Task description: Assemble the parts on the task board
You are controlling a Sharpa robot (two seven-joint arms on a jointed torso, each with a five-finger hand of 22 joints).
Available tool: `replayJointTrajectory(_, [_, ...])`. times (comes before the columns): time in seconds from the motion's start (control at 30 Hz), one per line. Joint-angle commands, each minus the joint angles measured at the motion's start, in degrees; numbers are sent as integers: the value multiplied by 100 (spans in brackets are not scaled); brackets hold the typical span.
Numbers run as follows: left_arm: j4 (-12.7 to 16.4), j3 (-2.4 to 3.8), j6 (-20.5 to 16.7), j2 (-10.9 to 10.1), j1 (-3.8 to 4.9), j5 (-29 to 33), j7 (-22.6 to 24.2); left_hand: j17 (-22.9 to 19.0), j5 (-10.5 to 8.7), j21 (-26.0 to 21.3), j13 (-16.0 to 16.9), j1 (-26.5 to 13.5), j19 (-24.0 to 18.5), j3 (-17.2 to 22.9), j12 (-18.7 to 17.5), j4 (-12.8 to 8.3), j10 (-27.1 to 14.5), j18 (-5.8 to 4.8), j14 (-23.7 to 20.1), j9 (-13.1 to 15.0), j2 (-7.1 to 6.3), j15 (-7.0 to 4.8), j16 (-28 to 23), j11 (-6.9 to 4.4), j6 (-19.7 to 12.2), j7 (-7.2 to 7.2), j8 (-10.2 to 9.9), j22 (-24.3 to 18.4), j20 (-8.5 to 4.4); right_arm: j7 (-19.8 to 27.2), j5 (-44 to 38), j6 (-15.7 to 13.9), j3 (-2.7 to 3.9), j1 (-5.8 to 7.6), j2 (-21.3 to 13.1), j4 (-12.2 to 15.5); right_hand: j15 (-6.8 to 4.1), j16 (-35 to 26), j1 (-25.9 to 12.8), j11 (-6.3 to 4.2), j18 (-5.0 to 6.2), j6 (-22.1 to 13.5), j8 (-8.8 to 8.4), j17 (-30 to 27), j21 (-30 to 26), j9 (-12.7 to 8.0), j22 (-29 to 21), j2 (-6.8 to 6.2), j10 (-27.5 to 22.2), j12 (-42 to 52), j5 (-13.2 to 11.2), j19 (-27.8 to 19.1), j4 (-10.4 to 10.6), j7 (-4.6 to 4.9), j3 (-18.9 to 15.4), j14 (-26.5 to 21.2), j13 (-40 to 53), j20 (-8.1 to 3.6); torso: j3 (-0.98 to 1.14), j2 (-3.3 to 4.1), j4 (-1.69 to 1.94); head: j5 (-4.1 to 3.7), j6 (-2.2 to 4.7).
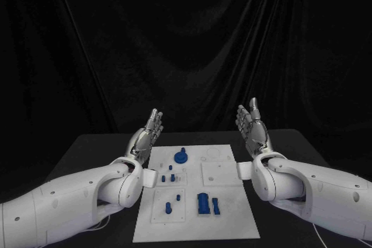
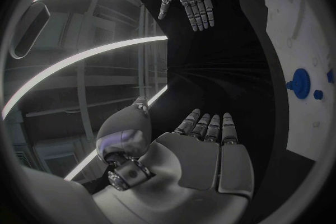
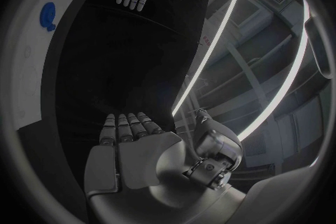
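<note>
Left hand (image 1: 147,134): left of centre, fingers straight, holding nothing. Task board (image 1: 233,226): lower centre, blue parts (image 1: 203,203) on it. Right hand (image 1: 254,128): right of centre, likewise flat and empty. Your risk: either arm dropping could sweep small parts off

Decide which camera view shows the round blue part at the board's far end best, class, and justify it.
The left wrist view: the round blue part appears large and unobstructed. The head view shows it smaller among other parts; the right wrist view shows it near the rim.
</note>
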Motion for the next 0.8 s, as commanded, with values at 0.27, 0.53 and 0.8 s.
replayJointTrajectory(0.27, [206, 199, -1584, 139, -47, 701, -345, -61, -369, -96, -64, -1193, -26, 685, -213, -341, 10, -330, 38, -72, -232, -62, -98, -93, -664, -30, -86, -78, -100, -311, 490, -319, 15, -18, 6, 15, -1, -131, -44, -20, -187, -69, -83, -81, -141, -33, -59, -1, -39, -62, -56, -58, -8, -11, -24, -30, -20, -9, 25, -30, 12, -53, 153])
replayJointTrajectory(0.53, [208, 201, -1590, 140, -47, 704, -346, -61, -816, -96, -64, -1543, -26, 685, -213, -787, 10, -330, 38, -72, -232, -62, -98, -93, -664, -30, -86, -78, -100, -311, 490, -319, 15, -18, 6, 15, -1, -131, -44, -20, -187, -69, -83, -81, -141, -33, -59, -1, -39, -62, -56, -58, -8, -11, -24, -30, -20, -9, 25, -30, 12, -53, 153])
replayJointTrajectory(0.8, [208, 201, -1590, 140, -47, 704, -346, -61, -816, -96, -64, -1913, -26, 685, -213, -787, 10, -330, 38, -72, -232, -62, -98, -93, -664, -30, -86, -78, -100, -311, 490, -319, 15, -18, 6, 15, -1, -131, -44, -20, -187, -69, -83, -81, -141, -33, -59, -1, -39, -62, -56, -58, -8, -11, -24, -30, -20, -9, 25, -30, 12, -53, 153])
